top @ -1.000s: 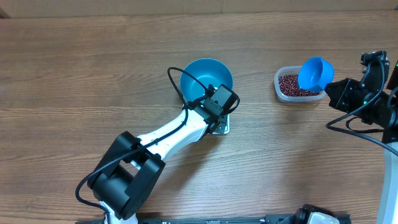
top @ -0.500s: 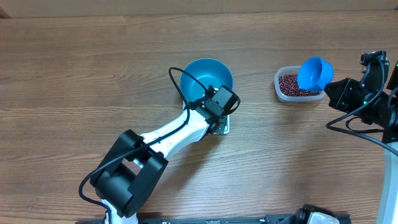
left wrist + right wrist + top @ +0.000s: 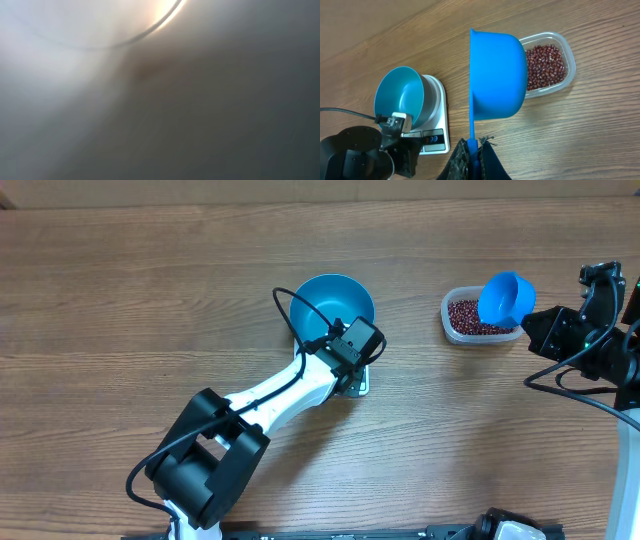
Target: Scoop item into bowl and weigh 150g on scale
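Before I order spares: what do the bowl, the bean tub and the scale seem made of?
Bowl: probably plastic, smooth, evenly blue with a soft sheen. Tub: clear plastic, table showing through its wall. Scale: white, smooth top, plastic or glass; cannot tell which.

The left arm (image 3: 285, 392) hides most of the scale (image 3: 360, 385).

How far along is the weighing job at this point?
Done: the bowl sits on the scale. In hand: the right fingers are shut on the handle of the scoop, which hangs over the tub of beans and looks empty. Left: the bowl holds no beans, so all scooping and weighing remains.
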Robot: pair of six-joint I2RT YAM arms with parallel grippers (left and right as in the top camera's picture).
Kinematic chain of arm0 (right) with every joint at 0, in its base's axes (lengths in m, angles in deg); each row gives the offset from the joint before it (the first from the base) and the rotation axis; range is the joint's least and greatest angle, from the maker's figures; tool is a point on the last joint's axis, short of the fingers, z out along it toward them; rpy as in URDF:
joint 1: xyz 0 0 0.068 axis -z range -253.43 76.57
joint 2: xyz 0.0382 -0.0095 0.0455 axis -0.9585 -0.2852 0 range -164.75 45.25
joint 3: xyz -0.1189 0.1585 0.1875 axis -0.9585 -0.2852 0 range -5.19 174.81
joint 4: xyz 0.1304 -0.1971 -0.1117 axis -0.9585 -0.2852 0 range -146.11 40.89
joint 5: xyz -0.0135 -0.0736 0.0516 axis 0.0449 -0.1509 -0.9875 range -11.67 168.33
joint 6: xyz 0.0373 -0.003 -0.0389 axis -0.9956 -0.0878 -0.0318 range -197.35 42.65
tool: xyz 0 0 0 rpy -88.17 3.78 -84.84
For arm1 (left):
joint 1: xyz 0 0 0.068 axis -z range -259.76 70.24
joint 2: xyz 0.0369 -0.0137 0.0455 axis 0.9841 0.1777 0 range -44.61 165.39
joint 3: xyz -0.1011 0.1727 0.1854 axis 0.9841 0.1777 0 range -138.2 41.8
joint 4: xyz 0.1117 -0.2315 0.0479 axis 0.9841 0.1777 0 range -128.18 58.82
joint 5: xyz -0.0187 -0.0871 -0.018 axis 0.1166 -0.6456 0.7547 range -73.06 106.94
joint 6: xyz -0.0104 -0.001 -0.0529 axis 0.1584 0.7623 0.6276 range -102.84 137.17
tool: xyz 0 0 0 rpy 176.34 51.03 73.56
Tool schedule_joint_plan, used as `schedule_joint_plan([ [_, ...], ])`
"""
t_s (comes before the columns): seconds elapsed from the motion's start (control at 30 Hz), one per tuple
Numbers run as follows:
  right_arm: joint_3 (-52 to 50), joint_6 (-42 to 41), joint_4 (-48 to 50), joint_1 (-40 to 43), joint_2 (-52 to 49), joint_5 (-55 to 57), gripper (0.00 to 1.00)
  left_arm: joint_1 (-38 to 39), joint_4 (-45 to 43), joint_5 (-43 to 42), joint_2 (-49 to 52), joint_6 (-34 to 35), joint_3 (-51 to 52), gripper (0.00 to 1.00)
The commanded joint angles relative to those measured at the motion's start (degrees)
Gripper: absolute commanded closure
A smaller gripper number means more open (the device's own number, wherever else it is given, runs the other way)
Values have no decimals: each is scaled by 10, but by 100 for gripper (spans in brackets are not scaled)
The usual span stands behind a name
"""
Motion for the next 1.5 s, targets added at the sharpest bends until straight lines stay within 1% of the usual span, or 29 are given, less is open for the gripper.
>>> schedule_joint_plan([
  [0.0,14,3,3,3,5,-5,97,0,21,4,-50,-8,-57,96],
  [0.1,14,3,2,3,5,-5,97,0,35,15,-100,-12,-89,96],
  [0.17,14,3,1,3,5,-5,97,0,40,14,-138,-34,-108,96],
  [0.2,14,3,1,3,5,-5,97,0,52,14,-177,-64,-125,96],
  [0.3,14,3,1,3,5,-5,97,-1,93,20,-225,-133,-143,96],
  [0.4,14,3,1,3,5,-5,96,-16,146,46,-262,-165,-148,96],
  [0.43,14,3,0,3,5,-5,97,-23,162,37,-269,-166,-148,96],
  [0.5,14,3,-2,3,5,-5,97,-50,204,-53,-284,-177,-148,96],
  [0.57,14,3,-4,3,5,-5,97,-69,234,-116,-285,-179,-148,96],
  [0.63,14,3,-5,3,5,-5,97,-85,267,-156,-280,-188,-148,96],
  [0.83,14,3,-10,3,5,-5,97,-83,337,-184,-270,-193,-148,96],
  [0.9,14,3,-10,3,5,-5,96,-74,365,-173,-270,-188,-148,96],
  [1.03,14,3,-12,3,5,-5,97,-73,410,-115,-270,-165,-148,96],
  [1.17,14,5,-16,3,5,-5,97,-73,428,-110,-270,-165,-148,96],
  [1.47,14,5,-19,3,5,-5,97,-72,433,-103,-270,-168,-148,96],
])
